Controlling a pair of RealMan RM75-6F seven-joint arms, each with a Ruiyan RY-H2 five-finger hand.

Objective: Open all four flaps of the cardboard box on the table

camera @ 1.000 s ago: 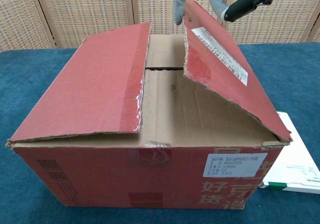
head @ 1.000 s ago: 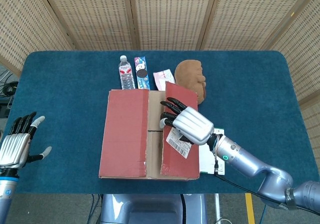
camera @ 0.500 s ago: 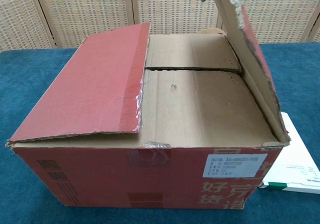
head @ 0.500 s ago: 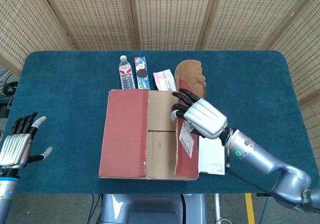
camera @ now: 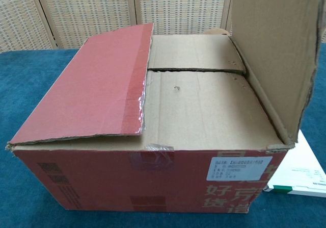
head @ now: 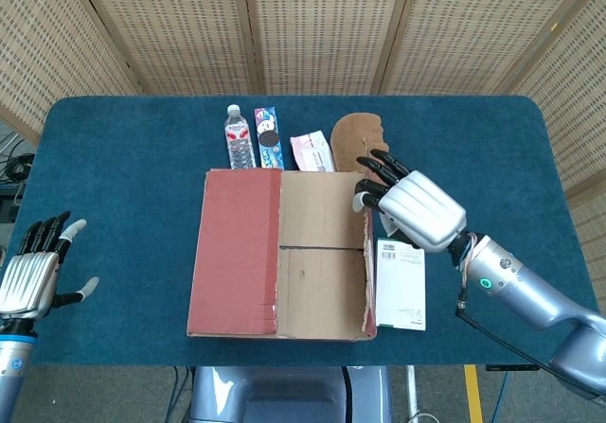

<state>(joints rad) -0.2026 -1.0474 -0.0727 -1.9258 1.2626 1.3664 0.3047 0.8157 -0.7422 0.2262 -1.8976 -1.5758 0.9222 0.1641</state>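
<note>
The cardboard box (head: 279, 253) sits on the table (head: 492, 149), in front of the water bottle (head: 240, 137). Its right flap (camera: 272, 49) stands upright; the right hand (head: 409, 207) is nearly closed (head: 377, 172), pinching its top edge between thumb and fingers. The left hand (head: 33, 270), spread, holds nothing. The flaps look light but stiff; I would lift the left flap (camera: 91, 87) by its free edge.

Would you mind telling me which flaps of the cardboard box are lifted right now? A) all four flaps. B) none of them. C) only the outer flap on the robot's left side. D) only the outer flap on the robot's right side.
D: the right flap stands upright held by the right hand, while the left flap and the inner flaps lie flat.
</note>
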